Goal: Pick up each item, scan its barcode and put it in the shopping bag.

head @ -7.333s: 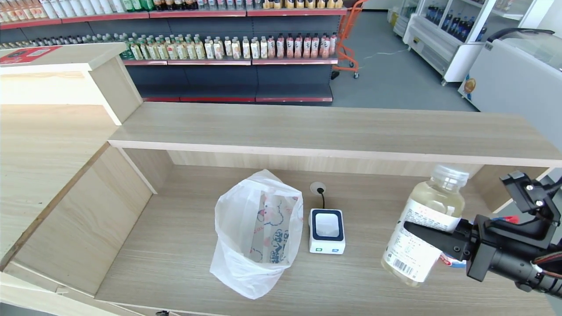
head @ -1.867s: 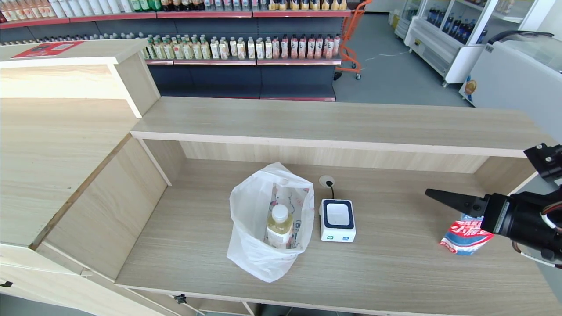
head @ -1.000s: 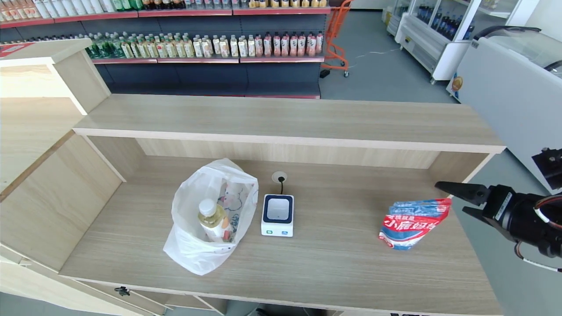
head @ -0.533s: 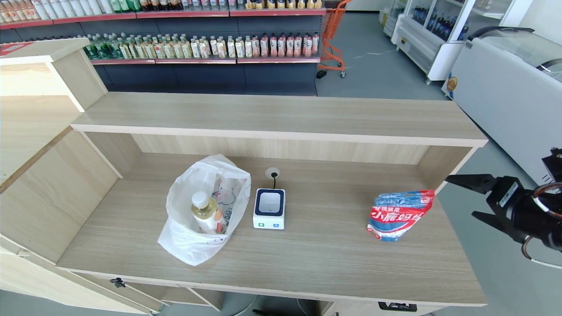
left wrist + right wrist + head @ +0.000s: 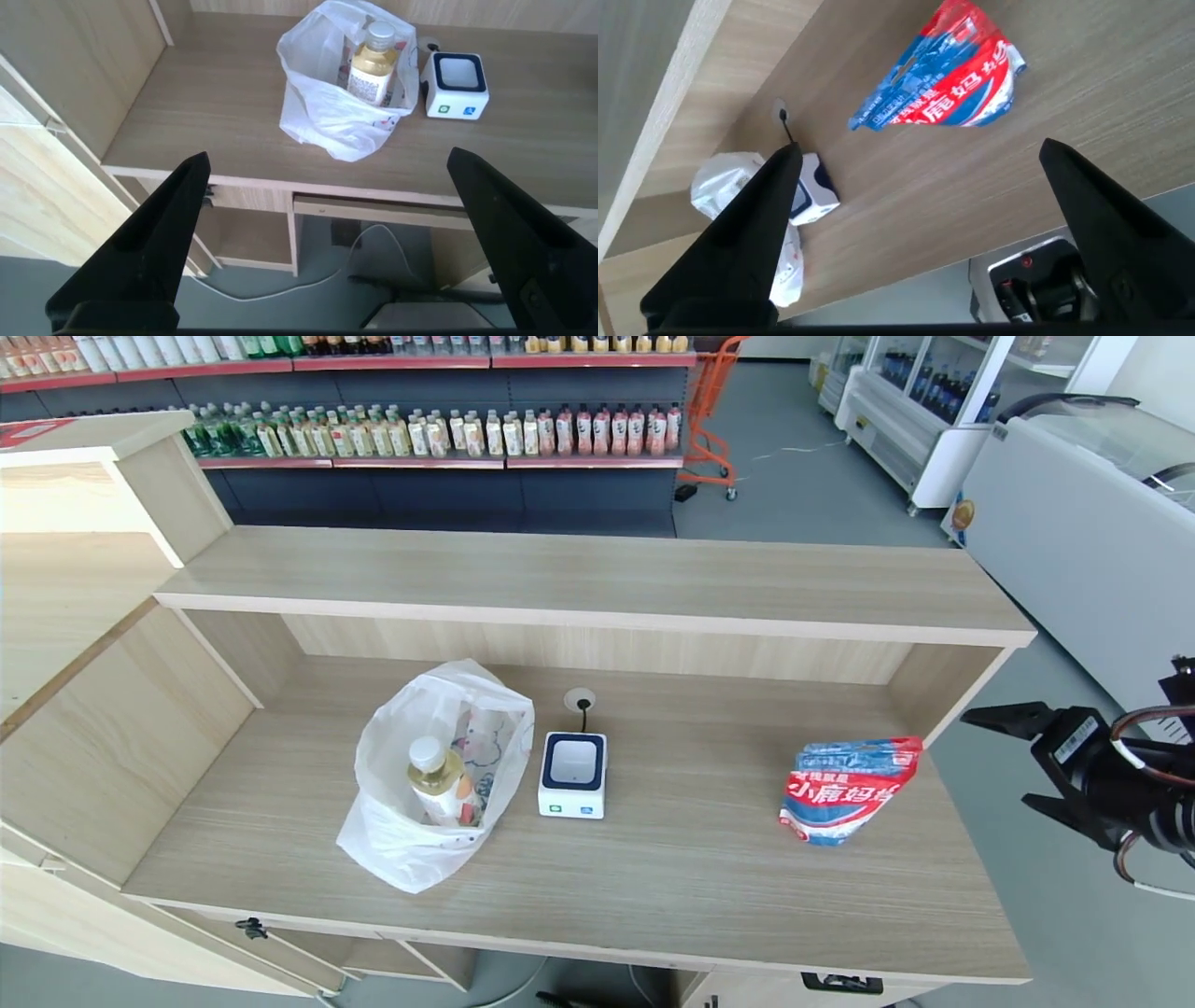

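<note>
A white shopping bag (image 5: 434, 784) stands on the lower counter with a yellowish bottle (image 5: 431, 775) upright inside it. Just right of the bag sits the white barcode scanner (image 5: 572, 774). A red and blue pouch (image 5: 845, 789) lies near the counter's right end. My right gripper (image 5: 997, 758) hangs open and empty beyond that end, apart from the pouch. In the right wrist view the gripper (image 5: 920, 149) looks at the pouch (image 5: 938, 70), scanner (image 5: 814, 196) and bag (image 5: 738, 187). My left gripper (image 5: 327, 159) is open, in front of the counter, facing the bag (image 5: 327, 121), bottle (image 5: 372, 65) and scanner (image 5: 456, 84).
A raised ledge (image 5: 597, 579) runs along the back of the counter (image 5: 700, 868), and a wooden side wall (image 5: 140, 709) closes its left end. Store shelves with bottles (image 5: 420, 429) stand behind, and freezers (image 5: 1074, 504) at the right.
The bottle my right gripper held is now in the bag. The gripper has let go and drawn back to the right, past the pouch and off the counter's end. The head camera has shifted.
</note>
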Tool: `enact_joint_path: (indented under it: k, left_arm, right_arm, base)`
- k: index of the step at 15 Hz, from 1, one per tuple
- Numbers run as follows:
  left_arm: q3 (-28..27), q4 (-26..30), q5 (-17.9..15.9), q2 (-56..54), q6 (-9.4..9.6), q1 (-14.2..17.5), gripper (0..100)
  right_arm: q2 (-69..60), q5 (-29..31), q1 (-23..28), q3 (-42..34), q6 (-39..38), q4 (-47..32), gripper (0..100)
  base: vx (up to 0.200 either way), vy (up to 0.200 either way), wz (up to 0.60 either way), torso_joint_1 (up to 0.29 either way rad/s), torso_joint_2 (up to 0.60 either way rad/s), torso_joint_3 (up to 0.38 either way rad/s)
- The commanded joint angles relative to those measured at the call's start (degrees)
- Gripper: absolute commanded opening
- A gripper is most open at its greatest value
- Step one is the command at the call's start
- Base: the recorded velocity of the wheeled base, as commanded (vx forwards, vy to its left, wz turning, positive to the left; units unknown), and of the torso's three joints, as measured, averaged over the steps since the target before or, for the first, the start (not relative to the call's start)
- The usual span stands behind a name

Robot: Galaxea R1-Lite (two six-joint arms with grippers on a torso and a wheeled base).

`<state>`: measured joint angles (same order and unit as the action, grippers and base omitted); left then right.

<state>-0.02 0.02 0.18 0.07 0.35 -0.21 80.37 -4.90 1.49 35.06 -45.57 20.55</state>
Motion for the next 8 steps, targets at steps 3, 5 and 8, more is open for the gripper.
enact_joint_path:
  k: [3,5,8]
  left_arm:
    - [0.0,0.0,0.0,0.0,0.00,0.0,100]
    - [0.0,0.0,0.0,0.0,0.00,0.0,100]
    - [-0.1,0.0,0.0,0.0,0.00,0.0,100]
  right_arm:
    - [3.6,0.2,1.1,0.4,-3.7,-0.8,100]
    - [7.0,1.1,1.1,2.8,-7.1,-1.1,100]
    - [14.4,3.1,0.8,8.9,-8.0,-1.2,100]
  base:
    - [0.000,0.000,0.00,0.000,0.00,0.000]
    - [0.000,0.000,0.00,0.000,0.00,0.000]
    - [0.000,0.000,0.00,0.000,0.00,0.000]
